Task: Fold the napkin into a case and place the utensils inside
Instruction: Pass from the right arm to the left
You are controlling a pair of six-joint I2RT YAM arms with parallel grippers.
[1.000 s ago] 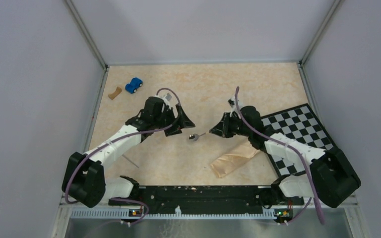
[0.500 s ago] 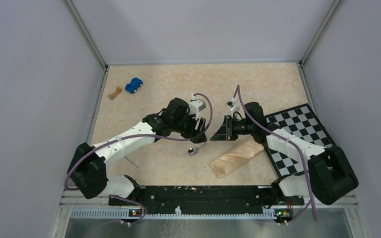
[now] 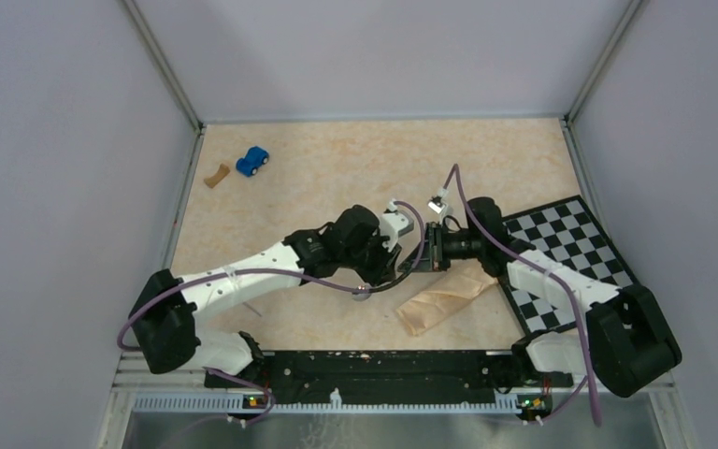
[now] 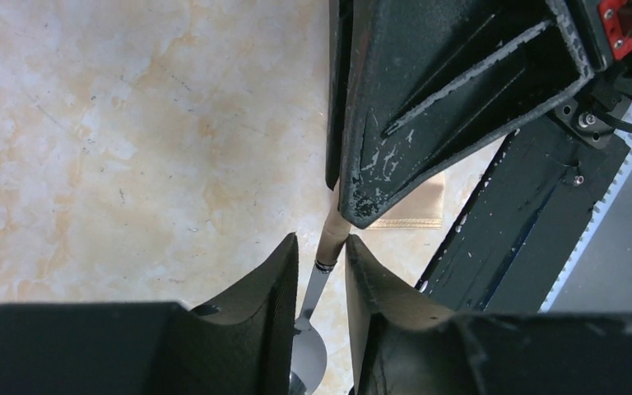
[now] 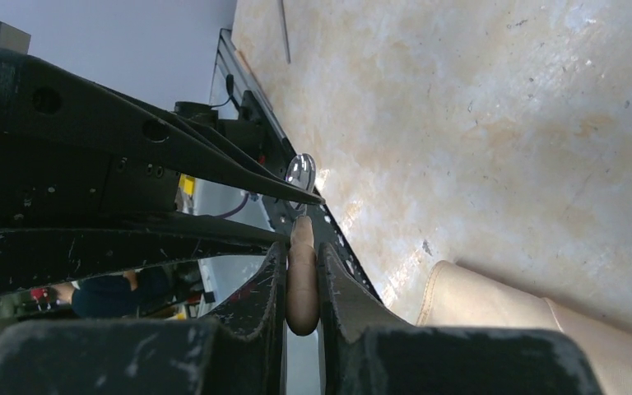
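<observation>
My right gripper (image 5: pixel 300 247) is shut on the tan handle of a spoon (image 5: pixel 302 280), one of the utensils, and holds it off the table. Its silver bowl (image 4: pixel 313 350) points toward my left arm. My left gripper (image 4: pixel 321 240) straddles the spoon's neck where handle meets metal. Its jaws are narrow, with a small gap still showing on one side. Both grippers meet at mid-table, left gripper (image 3: pixel 402 267) against right gripper (image 3: pixel 433 251). The tan-orange napkin (image 3: pixel 444 297) lies folded as a narrow oblong just below them. A thin metal utensil (image 3: pixel 251 306) lies by the left arm.
The checkerboard (image 3: pixel 561 253) lies at the right under the right arm. A blue toy car (image 3: pixel 253 160) and a brown scrap (image 3: pixel 215 174) sit at the far left corner. Walls enclose three sides, and a black rail (image 3: pixel 374 363) runs along the near edge.
My left arm swung right to the spoon, and its jaws narrowed from wide open to close around the neck. The right gripper shifted slightly toward the near edge, still holding the spoon.
</observation>
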